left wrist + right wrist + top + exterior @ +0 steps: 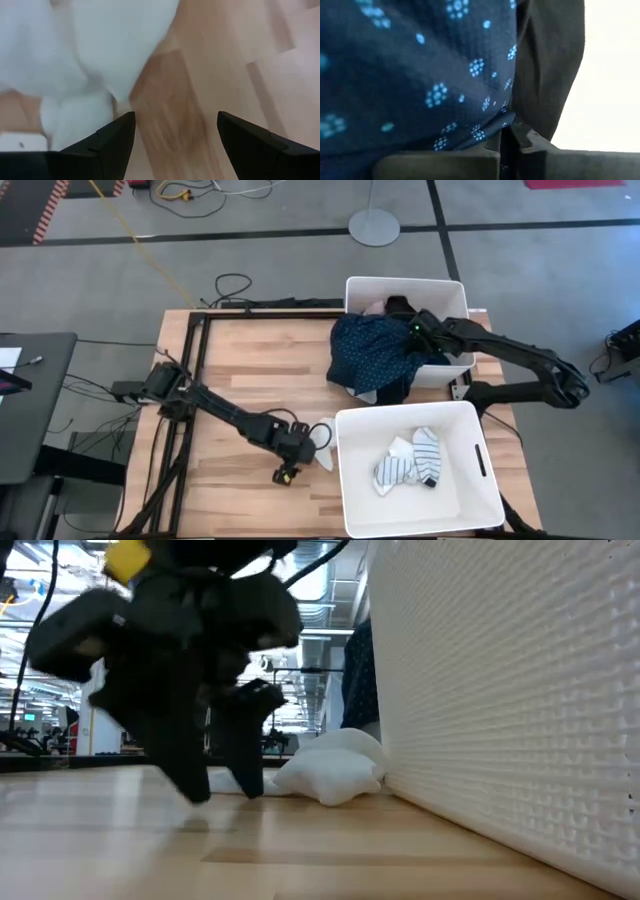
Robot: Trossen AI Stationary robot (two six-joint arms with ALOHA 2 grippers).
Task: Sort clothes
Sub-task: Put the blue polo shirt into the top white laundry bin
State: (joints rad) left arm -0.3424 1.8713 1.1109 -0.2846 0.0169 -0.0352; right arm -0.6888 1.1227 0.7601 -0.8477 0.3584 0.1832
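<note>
Near bin, right of centre: striped socks and white sock already in.

Far bin: navy dotted garment draped over its left rim, half spilling onto table; black garment beneath (not fully in, by my reading).

Right gripper over far bin, fingers pinched together on navy dotted garment.

Left gripper low over table, fingers apart, empty; white sock on table just beside it, against near bin's left wall.

Left to do: this sock, plus tucking draped clothes.
</note>
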